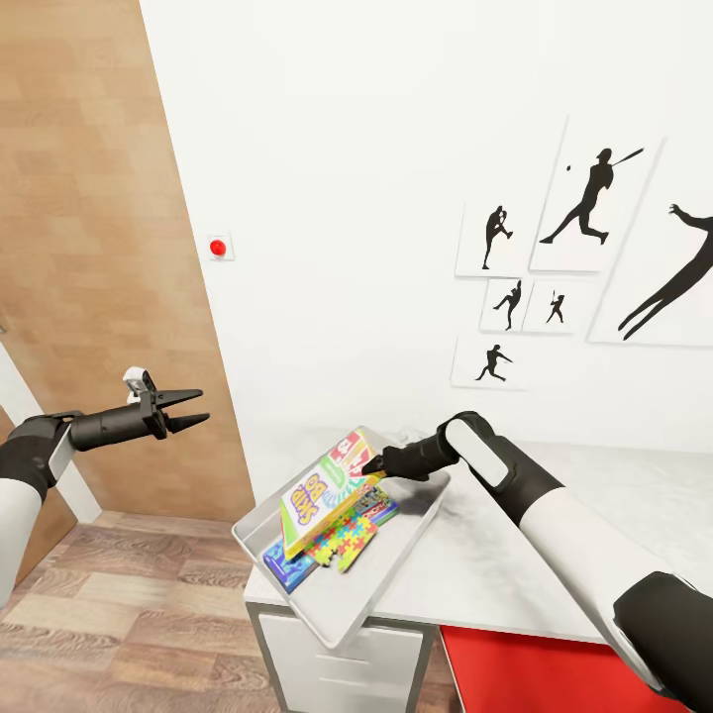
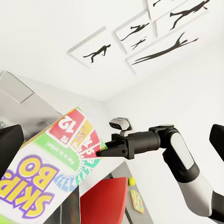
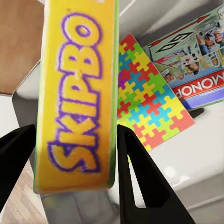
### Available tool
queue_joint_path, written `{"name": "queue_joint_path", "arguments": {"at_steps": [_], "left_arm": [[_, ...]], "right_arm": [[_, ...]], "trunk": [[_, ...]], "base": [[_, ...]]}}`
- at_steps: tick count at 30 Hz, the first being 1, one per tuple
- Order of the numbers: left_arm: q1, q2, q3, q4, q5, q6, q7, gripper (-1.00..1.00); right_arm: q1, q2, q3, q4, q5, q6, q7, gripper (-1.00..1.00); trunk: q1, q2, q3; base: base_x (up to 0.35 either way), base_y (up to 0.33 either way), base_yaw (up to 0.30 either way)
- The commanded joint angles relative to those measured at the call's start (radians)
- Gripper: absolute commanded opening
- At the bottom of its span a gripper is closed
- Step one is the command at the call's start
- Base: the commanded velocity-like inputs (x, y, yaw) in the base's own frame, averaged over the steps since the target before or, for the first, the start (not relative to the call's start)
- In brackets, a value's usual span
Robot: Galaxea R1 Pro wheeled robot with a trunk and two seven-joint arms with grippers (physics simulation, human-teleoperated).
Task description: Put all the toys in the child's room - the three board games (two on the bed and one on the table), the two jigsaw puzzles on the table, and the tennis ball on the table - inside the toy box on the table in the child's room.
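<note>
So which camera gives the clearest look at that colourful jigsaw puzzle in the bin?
The right wrist view: the jigsaw puzzle lies flat and close, its pieces distinct, beside the Skip-Bo box. The head view shows it small in the toy box, partly under the Skip-Bo box. The left wrist view offers only a tiny puzzle-like patch.

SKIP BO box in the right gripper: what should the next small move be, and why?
Probably lower it slightly and open the right gripper. The SKIP BO box is already tilted inside the toy box, above a jigsaw puzzle and another board game, with the fingers on either side of it.
</note>
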Motion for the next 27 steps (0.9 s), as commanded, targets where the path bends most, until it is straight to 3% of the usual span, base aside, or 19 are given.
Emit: {"name": "queue_joint_path", "arguments": {"at_steps": [1,27], "left_arm": [[-0.001,0.000,0.001,0.000,-0.002,0.011,-0.005,1.00],[-0.001,0.000,0.001,0.000,-0.002,0.011,-0.005,1.00]], "right_arm": [[-0.001,0.000,0.004,-0.001,-0.003,0.001,-0.001,-1.00],[-0.015,0.008,0.002,0.068,-0.003,0.001,-0.001,-1.00]], "trunk": [[0.001,-0.002,-0.002],[0.001,-0.002,-0.002]], "base": [[0.000,0.000,0.000],[0.000,0.000,0.000]]}}
